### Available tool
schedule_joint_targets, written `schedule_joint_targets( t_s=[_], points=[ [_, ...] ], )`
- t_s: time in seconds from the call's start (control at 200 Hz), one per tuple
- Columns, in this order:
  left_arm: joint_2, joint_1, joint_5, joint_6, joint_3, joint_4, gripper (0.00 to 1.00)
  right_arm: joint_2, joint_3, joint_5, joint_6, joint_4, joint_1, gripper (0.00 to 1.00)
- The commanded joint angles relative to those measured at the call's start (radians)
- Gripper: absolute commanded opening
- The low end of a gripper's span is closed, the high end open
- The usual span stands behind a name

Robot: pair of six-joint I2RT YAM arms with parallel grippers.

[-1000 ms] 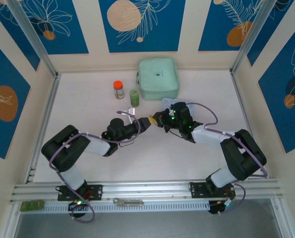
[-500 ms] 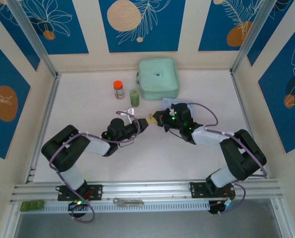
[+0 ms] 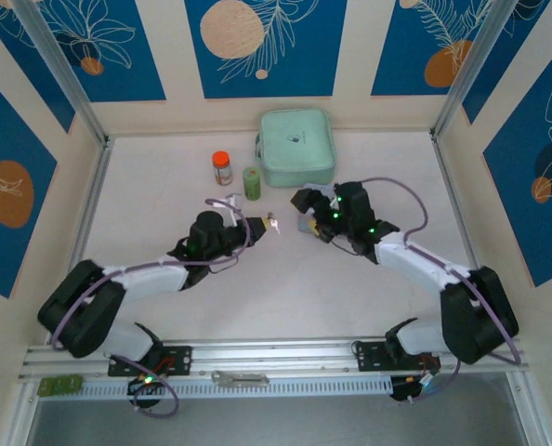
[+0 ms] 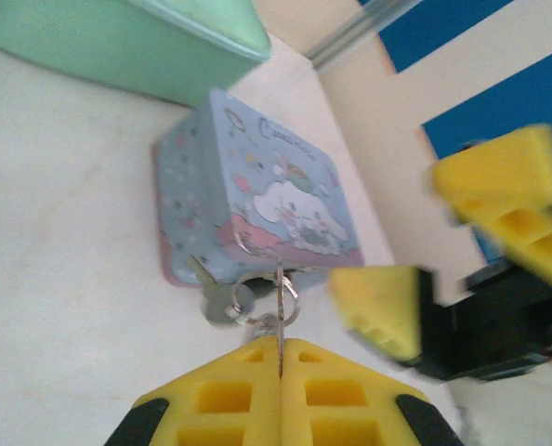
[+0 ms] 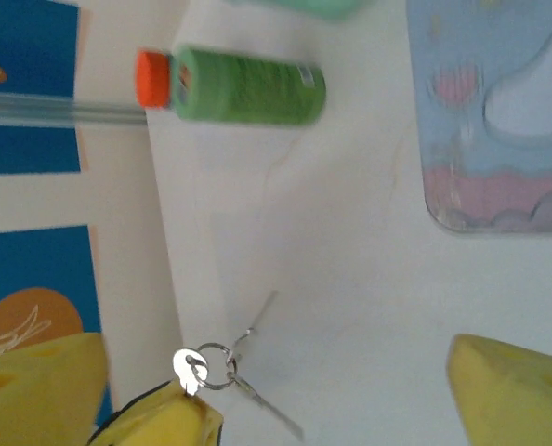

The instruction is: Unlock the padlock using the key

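Observation:
My left gripper (image 3: 260, 225) (image 4: 281, 346) is shut on the key (image 4: 281, 311), a thin grey blade seen edge-on between its yellow fingers. From the key hangs a ring with a second small key (image 4: 216, 297) (image 5: 190, 368). The bunch (image 3: 273, 223) hovers just left of the pale blue tin (image 4: 257, 200) (image 5: 499, 121) (image 3: 308, 224). My right gripper (image 3: 306, 212) (image 5: 276, 358) (image 4: 434, 246) stands open just right of the keys, with nothing between its fingers. The padlock is hidden.
A mint green case (image 3: 295, 147) lies at the back of the table. A green bottle (image 3: 252, 181) (image 5: 248, 85) and an orange-capped jar (image 3: 222, 168) stand left of it. Bare table lies toward the near edge.
The grippers, close together a second ago, have parted. My left arm moved a little to the left with the key. My right gripper drew back to the right and now stands open.

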State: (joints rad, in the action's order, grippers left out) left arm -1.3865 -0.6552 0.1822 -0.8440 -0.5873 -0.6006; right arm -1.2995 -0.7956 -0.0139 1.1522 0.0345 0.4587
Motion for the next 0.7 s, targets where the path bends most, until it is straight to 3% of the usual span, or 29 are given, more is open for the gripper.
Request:
schedule_joint_targets(
  t_s=[0.0,0.17,0.27,0.38,0.555,0.695],
  points=[
    [0.093,0.009,-0.106,0.234,-0.088,0.350,0.00,0.080,-0.092,0.127,-0.271,-0.301,-0.052,0.99],
    [0.131,0.030,-0.109,0.361,-0.169,0.524,0.00,0.060,-0.188,0.188,-0.479,-0.509,-0.228,0.99],
    [0.117,0.057,-0.034,0.392,-0.216,0.572,0.00,0.001,-0.235,0.200,-0.570,-0.575,-0.315,0.99],
    [0.090,0.098,0.086,0.427,-0.271,0.626,0.00,-0.064,-0.249,0.106,-0.640,-0.569,-0.398,0.99],
    [0.033,0.178,0.298,0.467,-0.357,0.730,0.00,-0.166,-0.258,-0.033,-0.747,-0.516,-0.433,0.99],
    [0.026,0.206,0.346,0.524,-0.410,0.829,0.00,-0.231,-0.263,-0.106,-0.805,-0.458,-0.433,0.95]
  ],
)
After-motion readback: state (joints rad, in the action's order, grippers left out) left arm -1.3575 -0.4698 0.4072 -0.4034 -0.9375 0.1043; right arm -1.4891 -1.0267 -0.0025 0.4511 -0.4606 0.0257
